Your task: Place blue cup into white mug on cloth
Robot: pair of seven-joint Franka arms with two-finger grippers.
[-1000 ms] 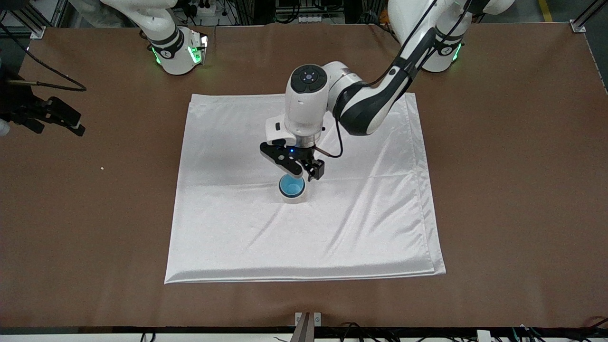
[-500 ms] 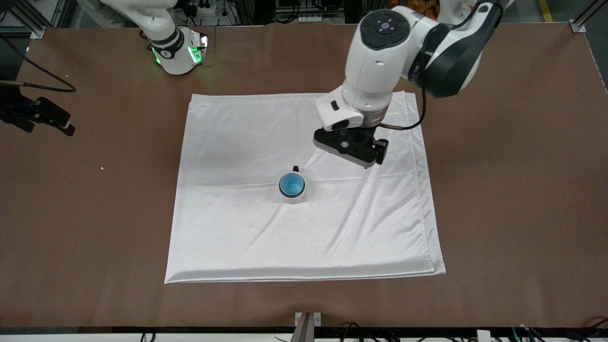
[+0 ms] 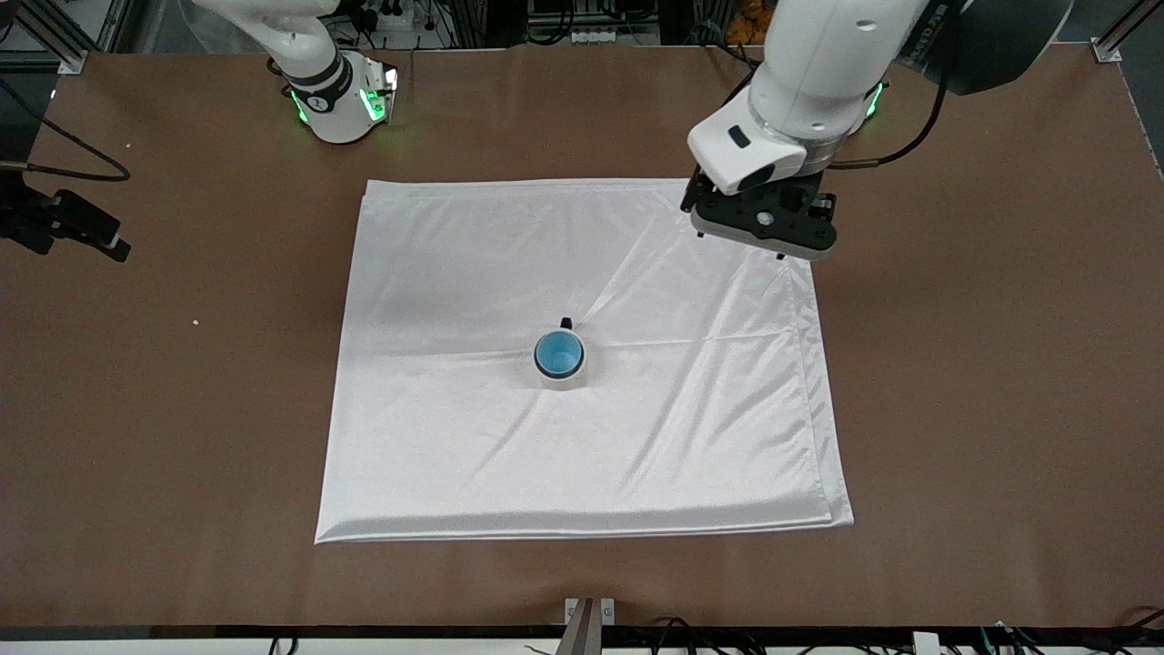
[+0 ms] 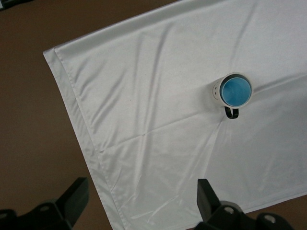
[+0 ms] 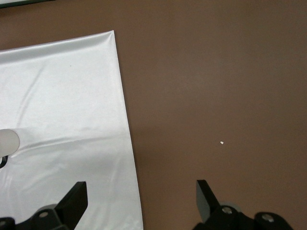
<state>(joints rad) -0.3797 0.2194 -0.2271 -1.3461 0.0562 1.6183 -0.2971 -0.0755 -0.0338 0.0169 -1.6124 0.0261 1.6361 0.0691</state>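
Front view: cloth (image 3: 473,455) spread flat, mug (image 3: 562,375) near its centre cradling the cup (image 3: 558,354), so job looks done; left gripper (image 3: 762,227), wide and empty, over cloth's one-o'clock corner, right gripper (image 3: 64,227), wide, waits at nine o'clock.

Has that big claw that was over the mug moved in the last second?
Yes. The left claw has risen off the white mug and pulled back toward its base, now over the cloth's corner, empty and open.
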